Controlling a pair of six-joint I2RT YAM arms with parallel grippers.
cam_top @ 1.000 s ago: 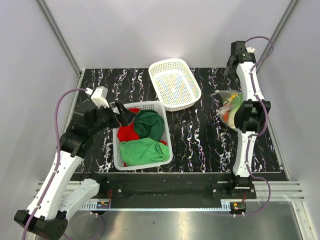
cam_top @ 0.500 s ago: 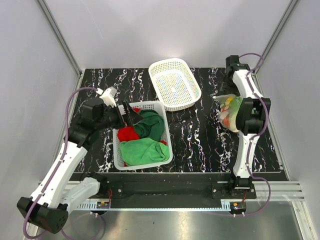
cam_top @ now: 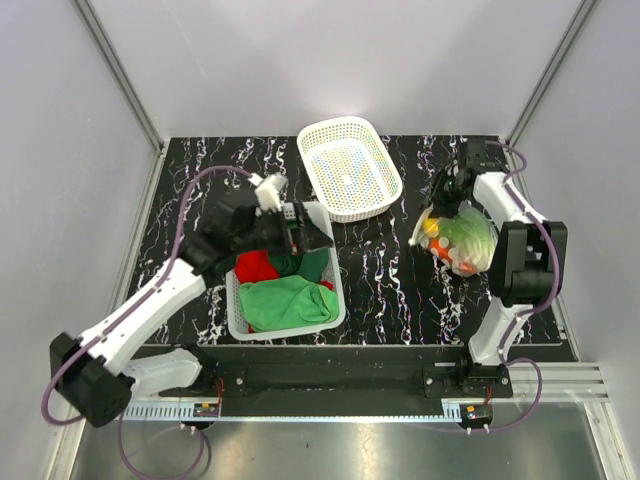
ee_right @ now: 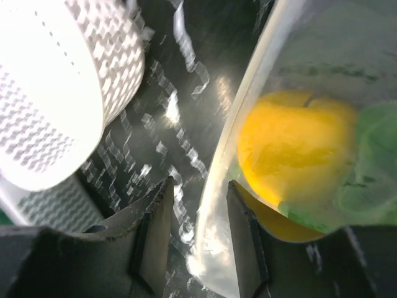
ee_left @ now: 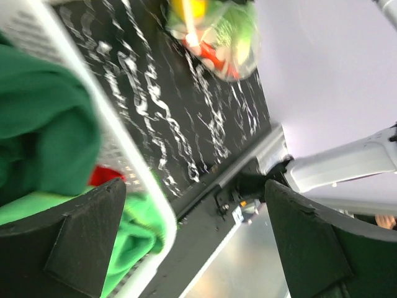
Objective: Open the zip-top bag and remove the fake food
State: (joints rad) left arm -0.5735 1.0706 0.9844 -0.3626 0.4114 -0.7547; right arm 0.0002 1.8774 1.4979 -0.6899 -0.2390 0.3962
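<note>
The zip-top bag (cam_top: 468, 242) lies on the right of the table, clear, with the fake food inside: a yellow lemon (cam_top: 432, 228), green lettuce (cam_top: 474, 236) and an orange-red piece (cam_top: 462, 266). My right gripper (cam_top: 447, 200) is at the bag's far left end. In the right wrist view its jaws (ee_right: 200, 233) are narrowed, with the bag's edge (ee_right: 217, 261) between them. One finger touches the plastic and a gap shows at the other; the lemon (ee_right: 291, 149) sits just beyond. My left gripper (cam_top: 308, 232) hangs wide open (ee_left: 198, 242) over the cloth basket's right rim. The bag (ee_left: 217, 31) is well to the right of it.
A white basket (cam_top: 335, 290) with green cloths (cam_top: 285, 300) and a red one stands left of centre under my left arm. An empty white basket (cam_top: 385, 150) stands at the back centre, close to the bag and bright in the right wrist view (ee_right: 49, 93). Grey walls enclose the table.
My left arm has swung right, over the cloth basket. My right gripper has come down to the bag's left end and its jaws have narrowed. The bag has shifted nearer and spread out.
</note>
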